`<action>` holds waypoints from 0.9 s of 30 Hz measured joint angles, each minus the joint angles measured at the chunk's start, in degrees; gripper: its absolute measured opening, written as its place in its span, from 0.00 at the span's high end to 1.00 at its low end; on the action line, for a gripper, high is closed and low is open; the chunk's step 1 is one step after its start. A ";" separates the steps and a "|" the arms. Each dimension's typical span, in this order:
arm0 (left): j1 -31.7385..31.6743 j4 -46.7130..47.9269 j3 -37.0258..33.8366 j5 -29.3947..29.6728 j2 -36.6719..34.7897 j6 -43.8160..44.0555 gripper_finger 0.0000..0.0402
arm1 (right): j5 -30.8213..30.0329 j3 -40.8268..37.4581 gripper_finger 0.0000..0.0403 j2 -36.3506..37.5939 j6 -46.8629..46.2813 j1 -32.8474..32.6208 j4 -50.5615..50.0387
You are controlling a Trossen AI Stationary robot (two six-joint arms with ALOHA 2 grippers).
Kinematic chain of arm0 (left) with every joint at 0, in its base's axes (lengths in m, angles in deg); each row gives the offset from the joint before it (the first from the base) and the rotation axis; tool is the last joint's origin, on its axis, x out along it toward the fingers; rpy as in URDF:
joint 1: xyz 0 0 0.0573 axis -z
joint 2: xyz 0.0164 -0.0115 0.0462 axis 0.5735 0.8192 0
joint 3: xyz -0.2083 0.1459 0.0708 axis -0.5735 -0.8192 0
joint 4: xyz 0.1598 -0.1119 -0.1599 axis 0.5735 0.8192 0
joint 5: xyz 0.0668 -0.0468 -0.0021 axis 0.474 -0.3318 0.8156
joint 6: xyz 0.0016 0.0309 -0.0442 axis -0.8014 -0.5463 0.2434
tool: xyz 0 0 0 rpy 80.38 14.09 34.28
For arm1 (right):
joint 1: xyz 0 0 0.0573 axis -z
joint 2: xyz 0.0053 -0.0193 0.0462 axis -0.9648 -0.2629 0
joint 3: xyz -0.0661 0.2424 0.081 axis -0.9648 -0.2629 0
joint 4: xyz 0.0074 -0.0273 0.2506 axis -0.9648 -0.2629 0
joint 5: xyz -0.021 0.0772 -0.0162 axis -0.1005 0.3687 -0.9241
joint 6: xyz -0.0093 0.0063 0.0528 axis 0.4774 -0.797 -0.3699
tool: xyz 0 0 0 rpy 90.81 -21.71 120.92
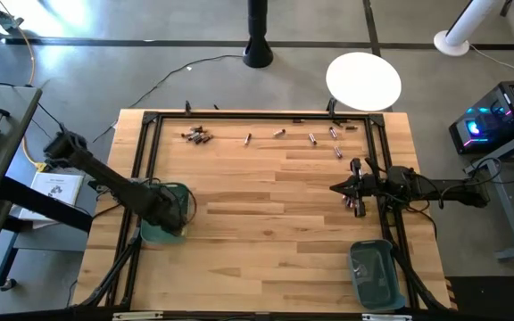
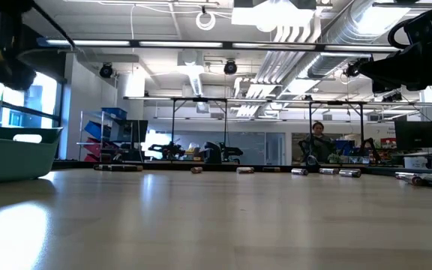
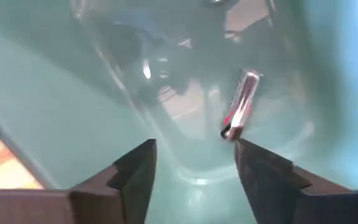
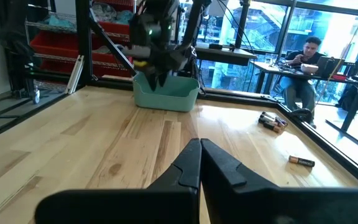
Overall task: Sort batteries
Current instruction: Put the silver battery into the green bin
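The left gripper [image 1: 175, 212] hangs over the left bin [image 1: 161, 234], at about 8 o'clock on the table [image 1: 266, 223], reaching down into it. In its wrist view the two fingers [image 3: 135, 171] stand apart, jaws open, with nothing between them, and one battery [image 3: 240, 106] lies on the bin's teal floor [image 3: 55, 118] just beyond the fingertips; it looks silvery with a red mark, though glare makes the colour hard to judge. The right gripper [image 1: 339, 187] sits at about 3 o'clock, near the table's right edge, pointing inward above the wood. Its wrist view shows the fingers [image 4: 188, 165] pressed together, jaws closed on nothing. Just beside it, toward 4 o'clock, a few batteries [image 1: 356, 205] lie close together. More batteries are strung along the far edge: a cluster [image 1: 196, 135] at 11 o'clock, two singles [image 1: 278, 133] near 12, and several [image 1: 333, 135] at 1 o'clock. The low view shows that far row [image 2: 328, 172] lying flat on the wood, with the left bin at its near left. A second bin [image 1: 373, 272] stands at 5 o'clock, well apart from either gripper. From the right wrist, the left arm shows dipping into its bin [image 4: 166, 94], with a dark battery [image 4: 302, 162] lying alone and a small group [image 4: 272, 121] farther off. A person [image 4: 304, 65] sits at a desk beyond the table.
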 joint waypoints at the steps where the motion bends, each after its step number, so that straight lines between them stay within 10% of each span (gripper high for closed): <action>1: 0.00 1.01 0.82 0.55 -1.79 0.35 0.45 | 0.00 0.00 1.00 0.01 0.00 0.00 0.00; 7: -1.44 -5.12 5.35 21.32 -12.04 -3.96 0.45 | 0.00 0.00 1.00 0.01 0.00 0.00 0.00; 14: -11.05 -28.06 5.24 40.84 -16.88 -33.98 0.48 | 0.00 0.00 1.00 0.00 0.00 -0.01 0.00; 27: -59.78 -30.54 5.21 19.04 -6.57 -71.22 0.48 | 0.00 0.02 1.00 0.00 0.00 -0.01 0.00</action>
